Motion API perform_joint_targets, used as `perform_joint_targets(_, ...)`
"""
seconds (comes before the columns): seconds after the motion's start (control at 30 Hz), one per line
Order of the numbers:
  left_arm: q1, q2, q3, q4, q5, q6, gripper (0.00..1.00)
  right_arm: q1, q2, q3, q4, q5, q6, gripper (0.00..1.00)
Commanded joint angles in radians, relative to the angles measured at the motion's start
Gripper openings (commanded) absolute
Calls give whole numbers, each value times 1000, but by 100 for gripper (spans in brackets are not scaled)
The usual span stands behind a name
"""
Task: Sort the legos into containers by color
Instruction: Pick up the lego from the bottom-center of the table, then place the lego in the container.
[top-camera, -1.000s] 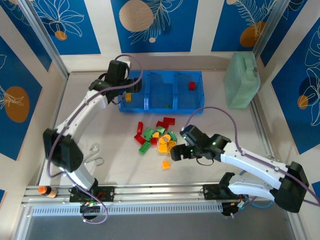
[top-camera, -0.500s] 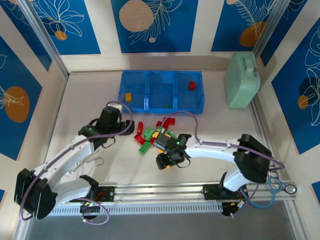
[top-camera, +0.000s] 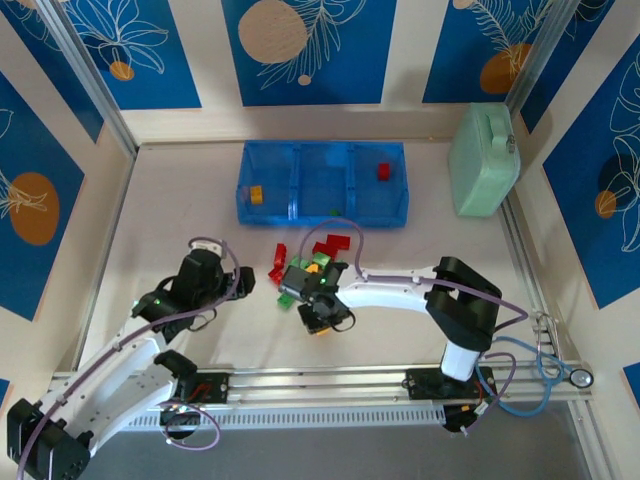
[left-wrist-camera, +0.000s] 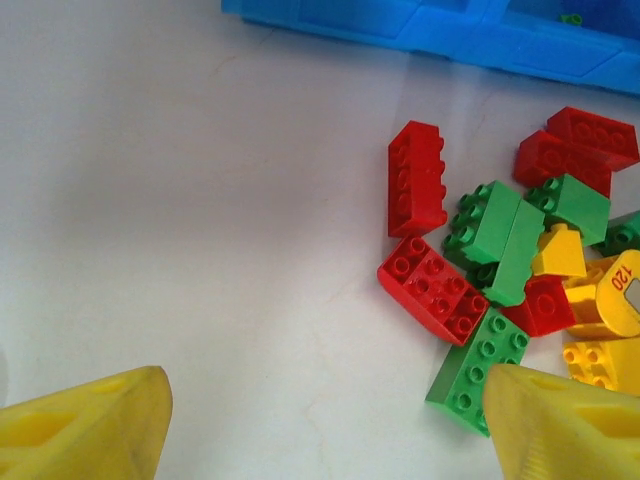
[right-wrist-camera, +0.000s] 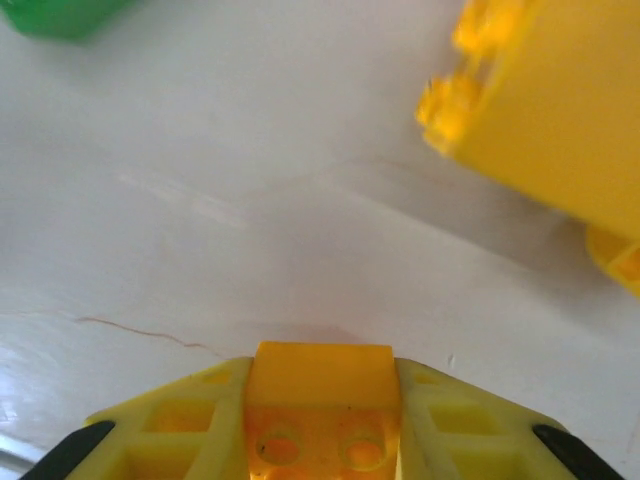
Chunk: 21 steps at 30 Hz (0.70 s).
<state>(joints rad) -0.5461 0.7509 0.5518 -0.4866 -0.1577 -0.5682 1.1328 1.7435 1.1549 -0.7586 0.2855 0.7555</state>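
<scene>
Top view. Left tool (top-camera: 241, 284) raised over the pale surface (top-camera: 180, 220), just left of the pile of legos (top-camera: 318, 262); cannot tell its jaw state from here. Right tool (top-camera: 318, 318) at the near edge of the pile, tips hidden under the wrist. Behind the pile, translucent blue tray (top-camera: 322, 217) with three containers: yellow brick (top-camera: 256, 194) in the left one, red brick (top-camera: 383, 171) in the right one.

Left wrist view. Left tool (left-wrist-camera: 325, 425) open, matte yellow fingers (left-wrist-camera: 85, 430) cut off at the lower corners, nothing between. Ahead, glossy studded legos (left-wrist-camera: 480, 250) in red, green and yellow, jumbled; tray (left-wrist-camera: 450, 30) wall along the top.

Right wrist view. Right tool (right-wrist-camera: 322, 420) closed on a yellow-orange brick (right-wrist-camera: 320, 385). Blurred yellow block (right-wrist-camera: 560, 130) upper right; green block (right-wrist-camera: 60, 15) cut off upper left.
</scene>
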Motion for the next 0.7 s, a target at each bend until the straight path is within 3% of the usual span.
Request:
perform_joint_targets(0.0,-13,-35,-7,-39,-2,-17,80,-29,-16,114,-68,58,-46,29)
perform_joint_targets(0.17,-45,-46,1,-65,-3,-3,80,-142,54,393,-83,85,-198,29)
perform_joint_targets(0.37,-151,-63,-20,-90,-57,-50,80,-278,326,856,-133,63,-345,29)
perform_joint_targets(0.67,-260,-78,-17,-151,-116,-92,80,-375,748,1475,-260,71,-458,30)
